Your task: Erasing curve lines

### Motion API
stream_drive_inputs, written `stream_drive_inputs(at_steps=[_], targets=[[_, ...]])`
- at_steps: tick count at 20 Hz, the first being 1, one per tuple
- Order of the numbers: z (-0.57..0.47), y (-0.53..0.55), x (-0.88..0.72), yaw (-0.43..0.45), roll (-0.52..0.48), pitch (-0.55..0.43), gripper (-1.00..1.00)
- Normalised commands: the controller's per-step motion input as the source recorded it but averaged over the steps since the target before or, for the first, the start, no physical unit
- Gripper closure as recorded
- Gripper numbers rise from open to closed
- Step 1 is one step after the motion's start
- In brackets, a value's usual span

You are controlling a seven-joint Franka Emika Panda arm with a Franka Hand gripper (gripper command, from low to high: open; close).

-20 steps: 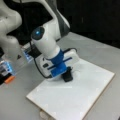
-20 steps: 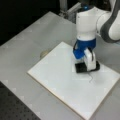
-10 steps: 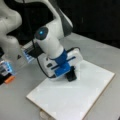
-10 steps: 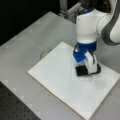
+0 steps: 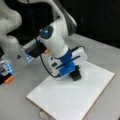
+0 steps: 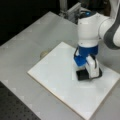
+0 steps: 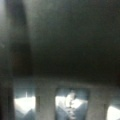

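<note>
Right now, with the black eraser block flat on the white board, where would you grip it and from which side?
Judging by its pose, from above: the eraser block lies flat on the white board, so only its top and upright sides are free. Pinch across its two long side faces. The end effector already sits on it that way, arm coming down at a slant. No curve lines show on the board.

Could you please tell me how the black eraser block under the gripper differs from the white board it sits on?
The eraser block is black; the white board is white. The block is small and thick, covering only a patch near a front view's right, while the board is wide, thin and flat on the grey table. The block sits at the gripper; the board lies free. Both look rectangular. No curve lines show on the board in either front view.
</note>
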Motion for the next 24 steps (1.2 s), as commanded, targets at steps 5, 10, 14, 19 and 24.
stream_drive_inputs(at_steps=[5, 10, 14, 19, 24], targets=[[-0.54, 0.42, -0.04, -0.358, 0.011, -0.178, 1.0], [-0.55, 0.47, 0.04, -0.345, 0.024, -0.177, 1.0], [-0.56, 0.49, 0.06, -0.329, 0.03, -0.173, 1.0], [-0.61, 0.51, 0.08, -0.351, 0.035, -0.194, 1.0], [-0.66, 0.49, 0.08, -0.387, 0.029, -0.194, 1.0]])
